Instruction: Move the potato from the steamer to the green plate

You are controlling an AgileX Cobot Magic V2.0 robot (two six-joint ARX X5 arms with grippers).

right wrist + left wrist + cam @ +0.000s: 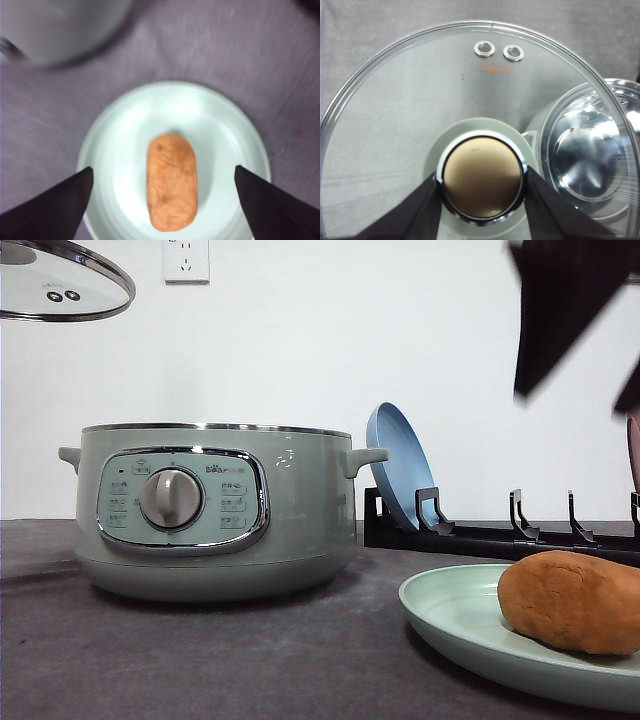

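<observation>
Grey cloth, smooth plate [125, 145], matte potato [171, 181]

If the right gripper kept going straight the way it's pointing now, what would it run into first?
Most likely the potato, lying on the green plate directly below the right gripper, centred between its open fingers. Depth is unclear, but nothing sits between them.

Even bright indoor light, soft shadow under the steamer [210, 510], glare on its steel bowl, right wrist view blurred.
</observation>
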